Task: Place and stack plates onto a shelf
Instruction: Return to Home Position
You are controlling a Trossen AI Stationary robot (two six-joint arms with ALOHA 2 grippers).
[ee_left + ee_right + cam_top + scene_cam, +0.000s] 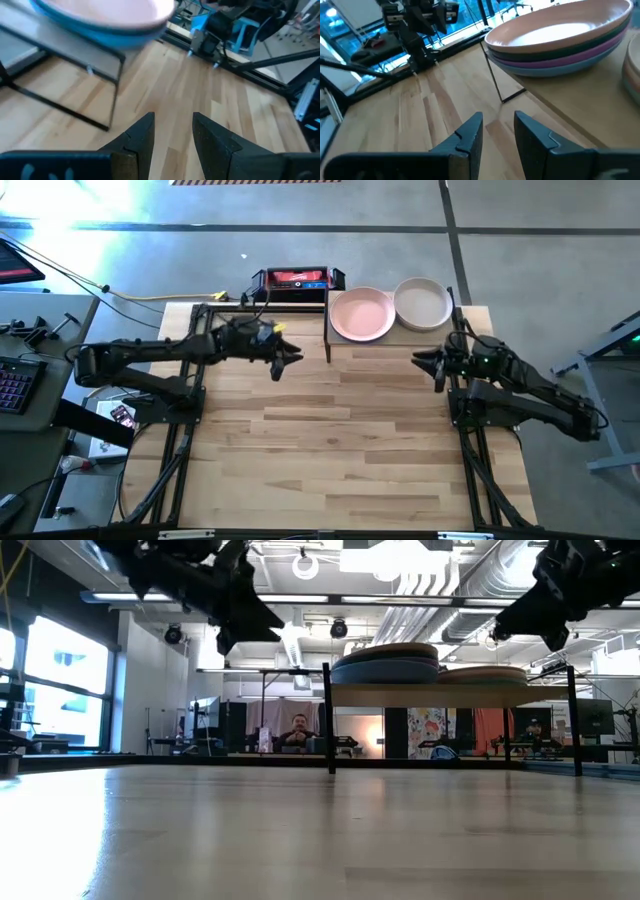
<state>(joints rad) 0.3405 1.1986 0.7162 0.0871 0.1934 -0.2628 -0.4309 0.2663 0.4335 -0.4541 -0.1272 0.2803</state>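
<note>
Left hand (295, 361) narrow, empty, before shelf (400, 338) | right hand (420, 362) likewise | red-black box (297, 279) behind | pink plate (361, 313) tops stack | dark teal plate (620, 31), purple plate (610, 46) seen only from right wrist

Matte plates (560, 35); light-wood shelf (580, 100), thin black metal legs; wood-plank table (340, 440).

The pink plate (100, 11) shows blurred and cropped in the left wrist view.

Nothing legible shows. The red-and-black box (297, 279) at the surface's (340, 430) far edge bears a pale marking on its red top, too small to read.
</note>
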